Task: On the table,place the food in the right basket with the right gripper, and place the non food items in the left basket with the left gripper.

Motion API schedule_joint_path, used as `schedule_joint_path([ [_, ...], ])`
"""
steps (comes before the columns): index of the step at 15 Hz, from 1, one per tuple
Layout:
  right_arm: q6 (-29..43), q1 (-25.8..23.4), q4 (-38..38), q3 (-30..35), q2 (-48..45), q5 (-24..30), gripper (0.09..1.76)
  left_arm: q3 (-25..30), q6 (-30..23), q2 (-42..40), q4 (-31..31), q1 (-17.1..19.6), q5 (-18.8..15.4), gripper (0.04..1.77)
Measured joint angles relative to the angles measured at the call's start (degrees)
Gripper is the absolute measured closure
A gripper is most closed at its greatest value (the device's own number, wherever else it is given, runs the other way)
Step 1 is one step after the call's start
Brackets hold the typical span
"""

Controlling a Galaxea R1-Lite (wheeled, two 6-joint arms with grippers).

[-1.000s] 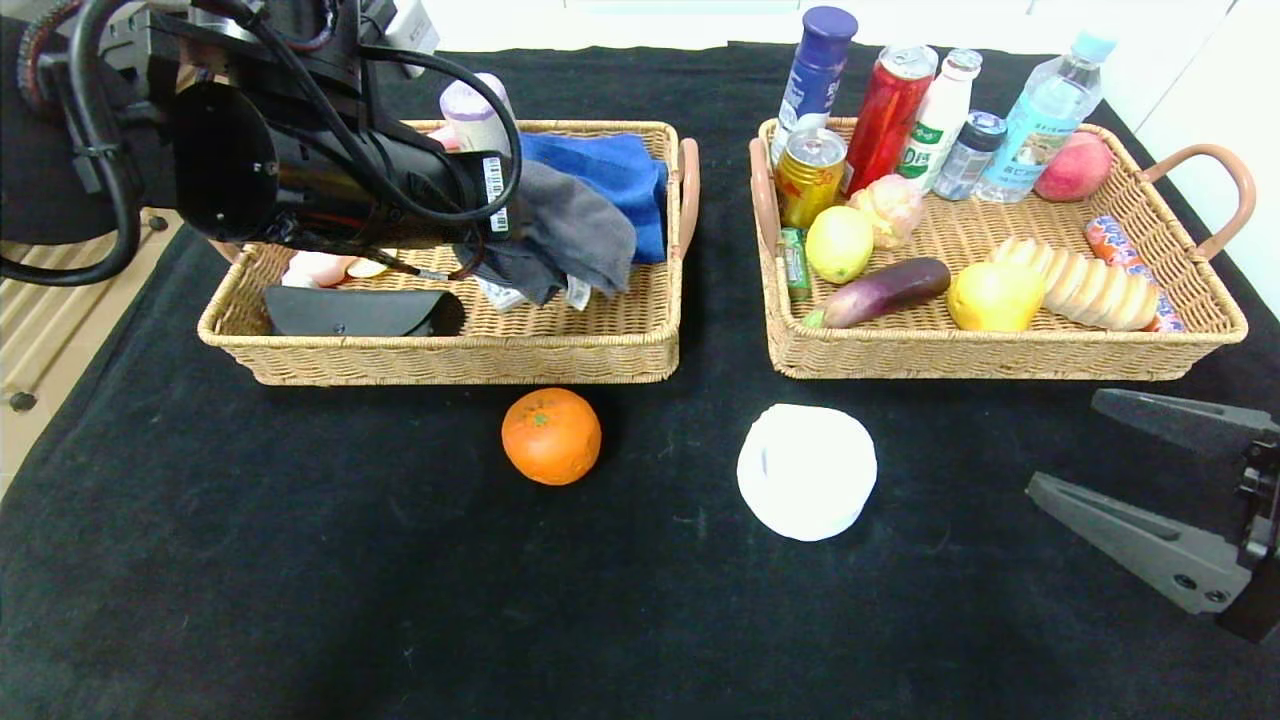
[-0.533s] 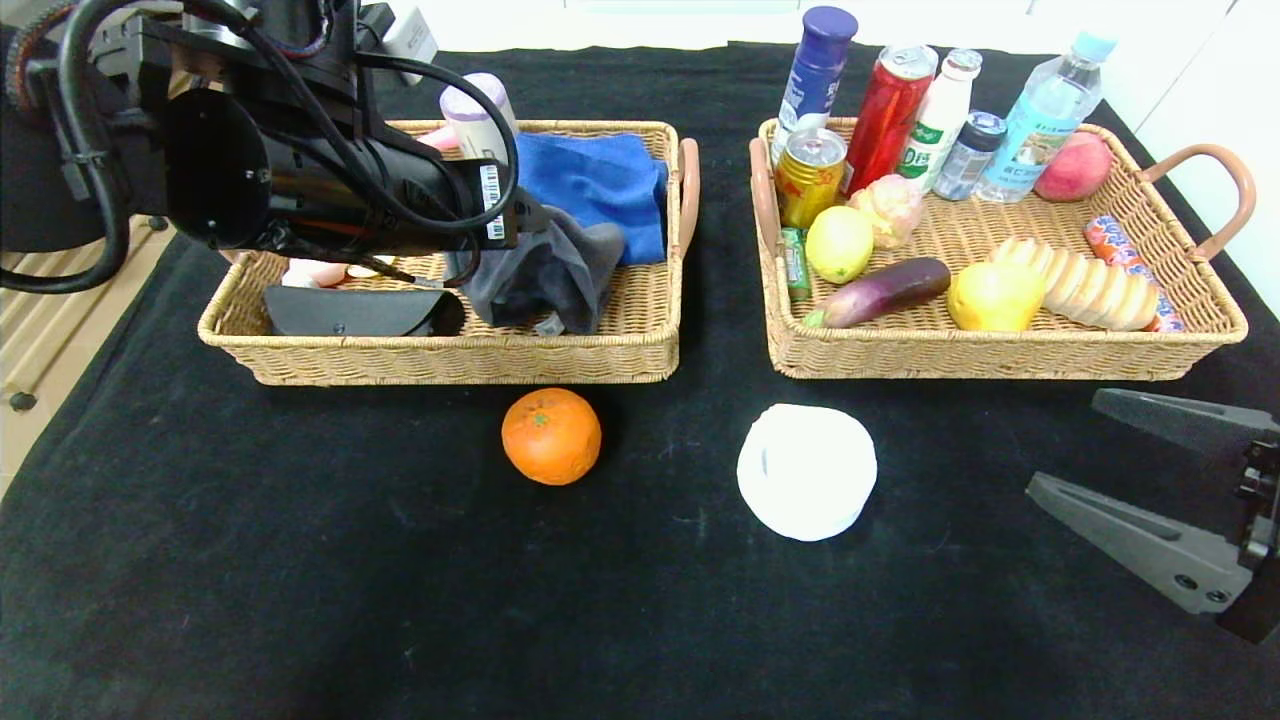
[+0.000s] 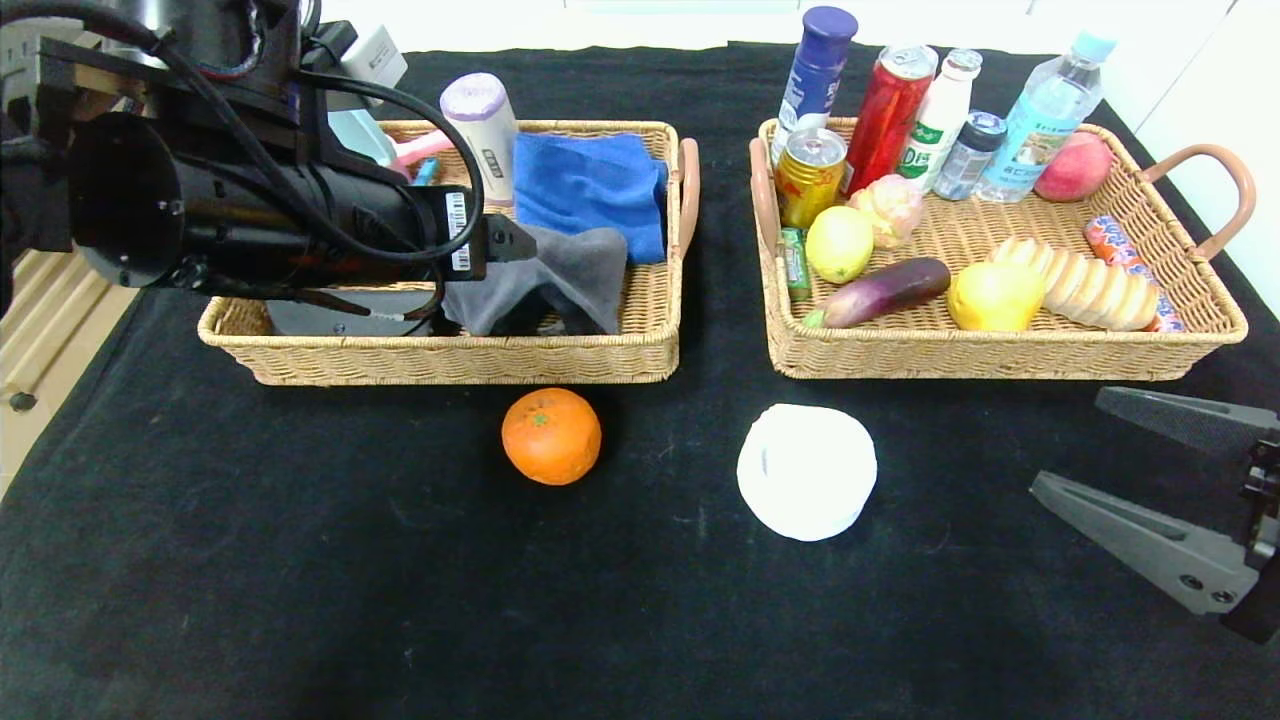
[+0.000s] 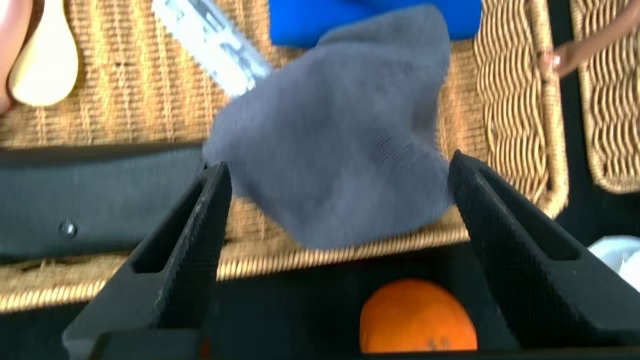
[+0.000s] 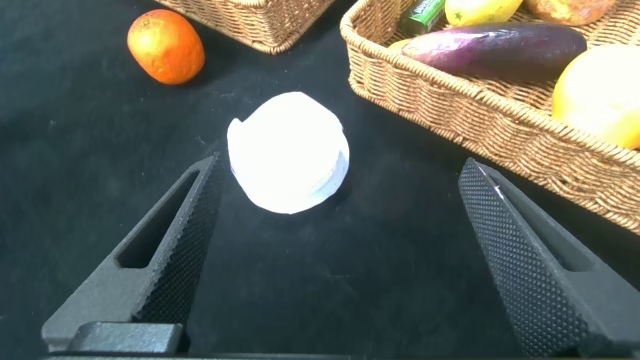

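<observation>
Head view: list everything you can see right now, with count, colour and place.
orange: 1, orange, on table before left basket
white roll: 1, white, on table before right basket
grey towel: 1, grey, in left basket
blue cloth: 1, blue, left basket, back
black case: 1, black, left basket, front
left basket: 1, tan wicker
right basket: 1, tan wicker
pear: 1, yellow, right basket
bread loaf: 1, tan, right basket
lemon: 1, yellow, right basket
eggplant: 1, purple, right basket
peach: 1, pink, right basket
table: 1, black cloth
left end effector: open, over left basket
right end effector: open, near right of the table
</observation>
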Motion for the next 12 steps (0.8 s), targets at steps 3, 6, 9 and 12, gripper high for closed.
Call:
schedule_joint_path([
  [3, 0.0, 0.0, 0.0, 0.0, -0.2, 0.0, 0.14, 4.1, -0.1, -3.0, 0.3, -0.2, -1.0, 0.19],
  [6, 0.0, 0.0, 0.2, 0.0, -0.2, 0.0, 0.14, 8.5, 0.0, -5.9, 0.5, -0.4, -1.1, 0.16],
  [9, 0.0, 0.1, 0.2, 0.1, -0.2, 0.0, 0.14, 13.2, 0.0, -8.2, 0.6, -2.3, -1.2, 0.14],
  [12, 0.0, 0.2, 0.2, 0.2, -0.1, 0.0, 0.14, 15.2, 0.0, -8.9, 0.9, -5.0, -1.3, 0.12],
])
